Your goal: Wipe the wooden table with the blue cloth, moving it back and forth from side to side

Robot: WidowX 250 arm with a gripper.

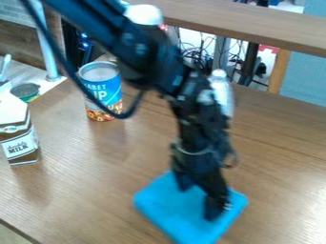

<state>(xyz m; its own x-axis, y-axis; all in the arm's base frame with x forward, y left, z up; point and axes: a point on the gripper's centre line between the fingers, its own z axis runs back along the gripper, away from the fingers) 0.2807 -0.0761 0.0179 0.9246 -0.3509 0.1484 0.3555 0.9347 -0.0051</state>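
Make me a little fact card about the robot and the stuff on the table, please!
Robot hand: black gripper, fingers apart
Where it is: hanging down over the blue square
Touching the square: can't tell
Table: brown wood-look tabletop
Food things: soup can and chocolate milk carton, both upright
Closer to the view's left edge: the milk carton

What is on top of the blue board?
Over the blue board is the black pincer, its two fingers apart. It covers part of the surface; what is beneath there cannot be seen, nor whether the tips touch.
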